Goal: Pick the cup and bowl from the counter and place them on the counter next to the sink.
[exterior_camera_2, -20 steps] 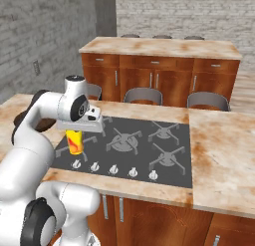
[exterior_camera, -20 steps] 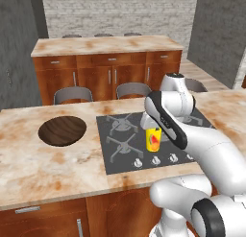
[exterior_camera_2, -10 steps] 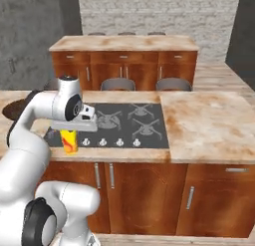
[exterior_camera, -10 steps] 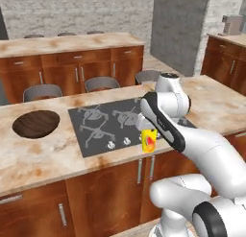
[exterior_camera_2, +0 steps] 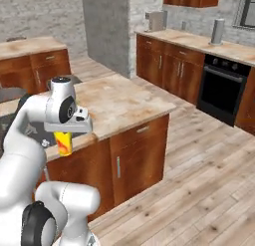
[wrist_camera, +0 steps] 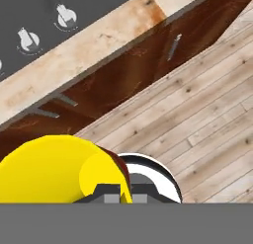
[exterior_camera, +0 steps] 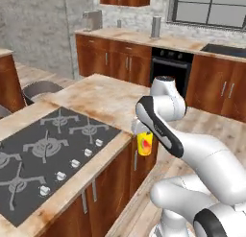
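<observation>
Just past the front edge of the island counter (exterior_camera: 91, 94), over the wooden floor (exterior_camera_2: 199, 165), the gripper (exterior_camera: 142, 131) hangs pointing downward with the yellow cup (exterior_camera: 144, 143) pinched between its jaws. In the left base view the cup sits upright below the white hand, its red-orange mark facing the camera, level with the top of the reddish-brown cabinet fronts (exterior_camera: 115, 178) and clear of the countertop. From the right base view the same cup (exterior_camera_2: 63, 143) hangs beneath the hand beside the counter's edge. Looking down along the hand, the cup's (wrist_camera: 54, 171) yellow body lies at the lower left of the frame, with the floorboards (wrist_camera: 197, 114) below it and the counter edge, cabinet handles and cooktop knobs (wrist_camera: 27, 39) running diagonally above.

Left of the arm, the grey five-burner cooktop (exterior_camera: 43, 149) lies set into the mottled beige top. Across the room, a black oven (exterior_camera: 168, 70) stands among more wood cabinets, and the dark sink (exterior_camera: 223, 50) lies in the far counter below the window (exterior_camera: 211, 8).
</observation>
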